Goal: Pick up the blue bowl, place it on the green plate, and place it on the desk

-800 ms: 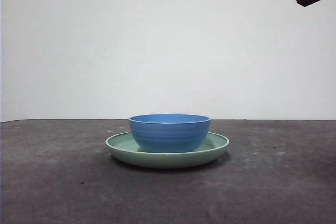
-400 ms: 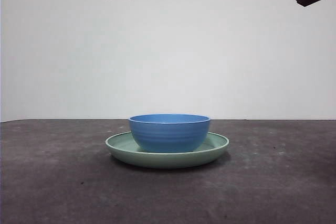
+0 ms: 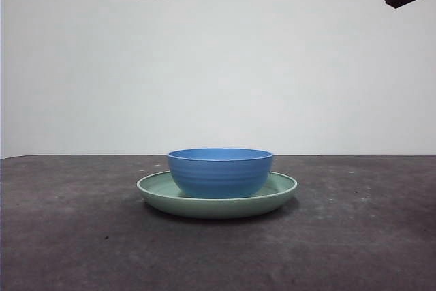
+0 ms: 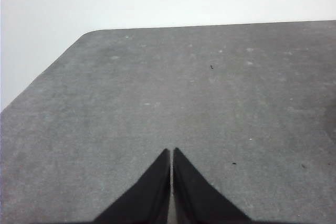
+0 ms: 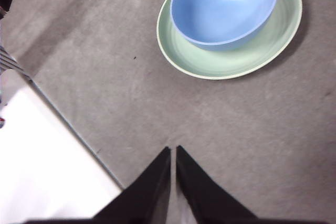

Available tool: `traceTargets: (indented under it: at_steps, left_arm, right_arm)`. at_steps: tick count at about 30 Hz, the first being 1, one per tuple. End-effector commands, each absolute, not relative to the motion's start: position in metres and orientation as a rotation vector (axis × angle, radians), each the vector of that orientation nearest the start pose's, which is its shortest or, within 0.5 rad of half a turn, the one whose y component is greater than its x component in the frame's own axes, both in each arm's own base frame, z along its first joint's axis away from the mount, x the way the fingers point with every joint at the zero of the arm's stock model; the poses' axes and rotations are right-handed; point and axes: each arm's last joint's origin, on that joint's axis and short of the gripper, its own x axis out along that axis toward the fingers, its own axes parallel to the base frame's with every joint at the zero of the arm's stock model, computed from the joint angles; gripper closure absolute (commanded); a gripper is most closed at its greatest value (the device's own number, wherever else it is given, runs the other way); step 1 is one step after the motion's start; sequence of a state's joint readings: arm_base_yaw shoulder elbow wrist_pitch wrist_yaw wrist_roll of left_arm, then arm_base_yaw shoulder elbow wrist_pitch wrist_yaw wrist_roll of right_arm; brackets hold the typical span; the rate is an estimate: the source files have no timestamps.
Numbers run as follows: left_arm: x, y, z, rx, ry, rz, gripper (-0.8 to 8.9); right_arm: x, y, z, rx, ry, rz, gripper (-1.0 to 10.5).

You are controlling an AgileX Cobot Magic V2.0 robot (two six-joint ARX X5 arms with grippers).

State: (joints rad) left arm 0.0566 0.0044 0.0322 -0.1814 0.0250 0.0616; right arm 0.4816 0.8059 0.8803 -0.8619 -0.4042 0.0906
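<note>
So the blue bowl (image 3: pixel 220 172) is sitting inside the green plate (image 3: pixel 282 190), upright, and the pair rests out on the open desk (image 3: pixel 75 236), away from its side edges. That looks like the first half done: bowl on plate. What's probably left is lifting it back off and setting it down on the bare desk. Neither arm is touching anything. The right claw (image 5: pixel 173 153) is clenched on nothing, hanging above the desk well short of the plate. The left claw (image 4: pixel 171 155) is clenched too, empty, over a bare stretch near a desk corner.
</note>
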Motion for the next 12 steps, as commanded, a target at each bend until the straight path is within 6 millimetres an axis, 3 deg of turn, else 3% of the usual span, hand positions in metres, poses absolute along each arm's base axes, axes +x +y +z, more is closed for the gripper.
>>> traceTargets:
  at_steps: [1,7,12]
  left_arm:
    - [0.095,0.005,0.149,0.051,0.179,0.03,8.05]
    - [0.095,0.005,0.149,0.051,0.179,0.03,8.05]
    - [0.096,0.005,0.149,0.051,0.18,0.03,8.05]
  right_arm:
    - [0.119,0.069,0.314,-0.018,0.737,0.76,9.3]
    - [0.113,0.036,0.317,0.047,0.385,0.535,9.3]
    - [0.103,0.013,0.287,0.051,0.152,0.331,9.3]
